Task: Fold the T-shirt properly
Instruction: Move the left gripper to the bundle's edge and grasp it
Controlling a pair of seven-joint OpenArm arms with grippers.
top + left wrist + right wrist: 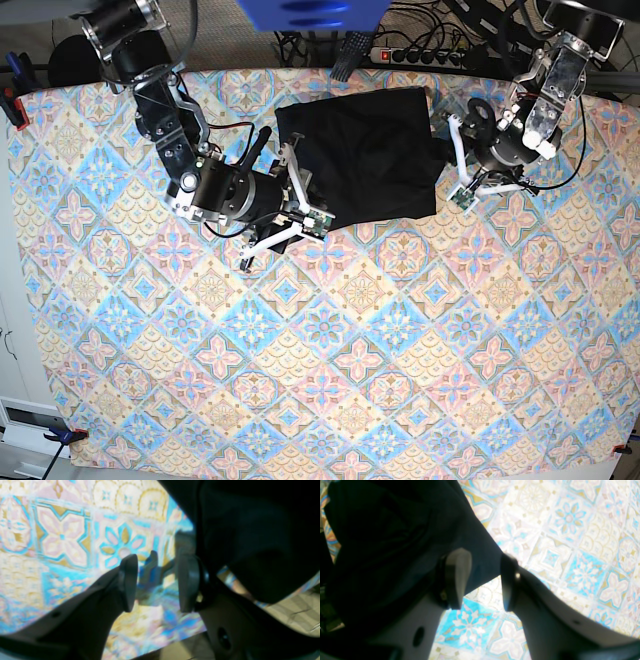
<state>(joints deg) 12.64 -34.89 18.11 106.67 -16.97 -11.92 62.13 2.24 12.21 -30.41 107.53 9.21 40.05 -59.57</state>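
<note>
The patterned tablecloth [330, 360], printed with blue, pink and yellow floral tiles, covers the whole work surface. The T-shirt [362, 155] lies on it near the far edge, centred between the two arms, as a compact black block with roughly straight sides; its surface is matte and shows few creases in the base view. The right arm [165, 120] reaches in from the far left corner of the base view, and the left arm [545, 85] from the far right corner. The right gripper [481, 580] sits at the lower left corner of the T-shirt [395, 537]; its jaws are spread apart with nothing clamped, one pale finger [457, 575] lies over the black cloth and the other over bare tablecloth [570, 542]. The left gripper [156, 582] sits just beside the right-hand edge of the T-shirt [262, 530]; its jaws are also spread, with only tablecloth [62, 535] visible in the gap. The wrist views are blurred; neither finger of the left gripper actually touches the cloth, but whether either finger of the right gripper does cannot be determined. A power strip [415, 56] with cables lies by the near left corner of the table.
</note>
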